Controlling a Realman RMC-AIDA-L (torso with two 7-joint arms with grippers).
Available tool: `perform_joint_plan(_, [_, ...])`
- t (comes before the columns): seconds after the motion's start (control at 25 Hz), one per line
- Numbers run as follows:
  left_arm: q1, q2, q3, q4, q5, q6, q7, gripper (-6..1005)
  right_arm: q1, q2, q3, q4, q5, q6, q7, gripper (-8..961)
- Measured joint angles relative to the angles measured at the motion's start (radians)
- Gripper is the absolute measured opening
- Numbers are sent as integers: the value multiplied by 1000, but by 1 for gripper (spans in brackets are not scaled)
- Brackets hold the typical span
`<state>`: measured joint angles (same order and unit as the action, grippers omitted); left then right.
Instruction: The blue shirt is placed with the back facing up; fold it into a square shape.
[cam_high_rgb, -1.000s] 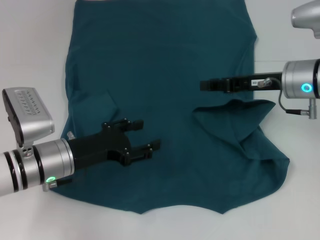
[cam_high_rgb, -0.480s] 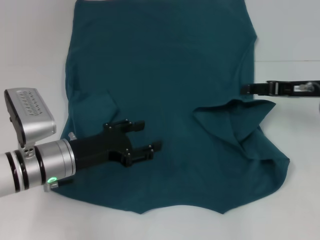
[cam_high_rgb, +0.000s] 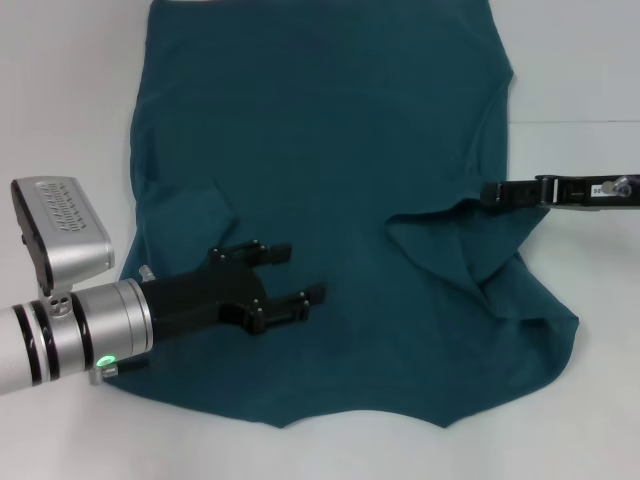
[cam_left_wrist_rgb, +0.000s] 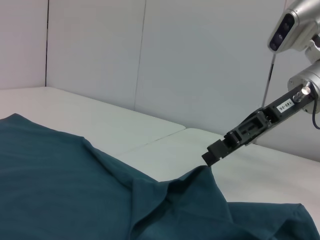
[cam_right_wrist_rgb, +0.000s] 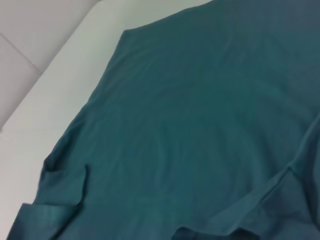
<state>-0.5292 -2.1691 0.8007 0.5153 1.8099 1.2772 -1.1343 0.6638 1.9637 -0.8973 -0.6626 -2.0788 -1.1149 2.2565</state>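
Observation:
The blue shirt (cam_high_rgb: 320, 170) lies spread on the white table, plain side up, and also fills the right wrist view (cam_right_wrist_rgb: 200, 125). Its right sleeve (cam_high_rgb: 460, 245) is folded inward onto the body, as is the left sleeve (cam_high_rgb: 195, 215). My left gripper (cam_high_rgb: 305, 270) hovers open over the shirt's lower left part, holding nothing. My right gripper (cam_high_rgb: 490, 192) sits at the shirt's right edge, its tip at the folded sleeve's raised corner. In the left wrist view that gripper (cam_left_wrist_rgb: 214, 154) looks shut, just above the cloth peak (cam_left_wrist_rgb: 202, 172), with no cloth seen held.
The white table (cam_high_rgb: 580, 80) surrounds the shirt on the left, right and near sides. A seam in the tabletop (cam_high_rgb: 570, 122) runs along the right. A pale wall (cam_left_wrist_rgb: 150, 50) stands behind the table.
My right gripper has drawn back to the right, from over the shirt's body to its right edge. The folded sleeve stayed in place. The left gripper has barely moved.

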Motion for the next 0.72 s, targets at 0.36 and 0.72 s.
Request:
perform_joint_plan(0.36, [-2,0,2,-1,0,1,3,734,39,17,-5,23,-98,-13,57,741])
perform_joint_plan(0.72, [-5,0,2,-2,0,6,7,735,115,21,-8,17,-233,-46,203,738])
